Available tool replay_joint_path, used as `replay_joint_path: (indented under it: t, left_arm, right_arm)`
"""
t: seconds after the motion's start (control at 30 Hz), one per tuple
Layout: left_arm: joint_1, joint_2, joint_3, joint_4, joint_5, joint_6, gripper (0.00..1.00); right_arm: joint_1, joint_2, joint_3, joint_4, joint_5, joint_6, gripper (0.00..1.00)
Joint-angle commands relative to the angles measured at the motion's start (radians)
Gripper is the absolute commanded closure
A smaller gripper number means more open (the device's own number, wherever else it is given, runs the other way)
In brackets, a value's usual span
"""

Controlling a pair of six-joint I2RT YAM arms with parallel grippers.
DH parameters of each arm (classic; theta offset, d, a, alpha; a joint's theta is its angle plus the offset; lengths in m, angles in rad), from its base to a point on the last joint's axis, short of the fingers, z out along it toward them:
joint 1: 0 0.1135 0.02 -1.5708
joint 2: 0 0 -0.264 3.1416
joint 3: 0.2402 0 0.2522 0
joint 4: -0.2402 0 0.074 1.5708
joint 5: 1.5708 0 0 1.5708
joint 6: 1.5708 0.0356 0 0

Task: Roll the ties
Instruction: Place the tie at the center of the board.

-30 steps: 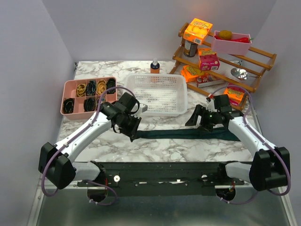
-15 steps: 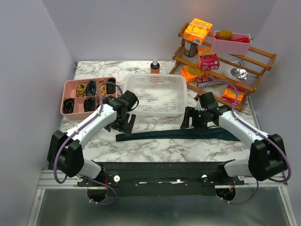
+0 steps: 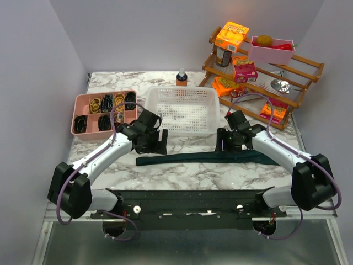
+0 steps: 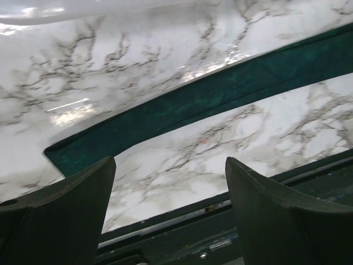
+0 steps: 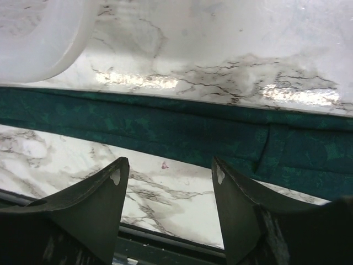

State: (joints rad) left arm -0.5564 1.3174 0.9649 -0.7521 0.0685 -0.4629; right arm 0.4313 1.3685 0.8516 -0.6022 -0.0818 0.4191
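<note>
The tie (image 3: 204,158), a dark teal strip, lies flat and unrolled across the marble table just in front of the white basket, its narrow end at the left and its wider end at the right. My left gripper (image 3: 159,144) hovers open just behind the narrow end. In the left wrist view the tie (image 4: 220,91) runs diagonally beyond the open left gripper (image 4: 170,160), with nothing between the fingers. My right gripper (image 3: 224,144) stands open behind the tie's right half. The right wrist view shows the tie (image 5: 165,130) just past the empty right gripper (image 5: 170,163).
A white basket (image 3: 185,110) sits behind the tie; its corner (image 5: 38,38) shows in the right wrist view. A pink divided tray (image 3: 103,112) of coiled items is at the left, a small bottle (image 3: 181,77) behind, a wooden rack (image 3: 259,66) of groceries at the back right.
My left gripper opened and let go of the tie's narrow end, which now lies flat, and drew back toward the basket. My right gripper stayed at about the same place along the tie and narrowed a little.
</note>
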Motion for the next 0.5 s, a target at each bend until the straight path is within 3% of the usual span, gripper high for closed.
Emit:
replay_joint_path:
  t: [0.0, 0.23, 0.33, 0.47]
  left_arm:
    - [-0.014, -0.021, -0.077, 0.255, 0.195, -0.109, 0.11]
    - [-0.144, 0.077, -0.072, 0.316, 0.159, -0.135, 0.12]
    - [-0.183, 0.129, -0.069, 0.375, 0.169, -0.158, 0.18]
    - [-0.256, 0.210, -0.039, 0.457, 0.200, -0.178, 0.36]
  right_arm:
    - [0.006, 0.037, 0.023, -0.028, 0.134, 0.007, 0.30]
    - [0.006, 0.049, 0.023, 0.008, 0.148, -0.009, 0.28]
    - [0.006, 0.070, 0.024, 0.038, 0.172, -0.002, 0.29]
    - [0.006, 0.109, 0.040, 0.082, 0.209, 0.010, 0.29]
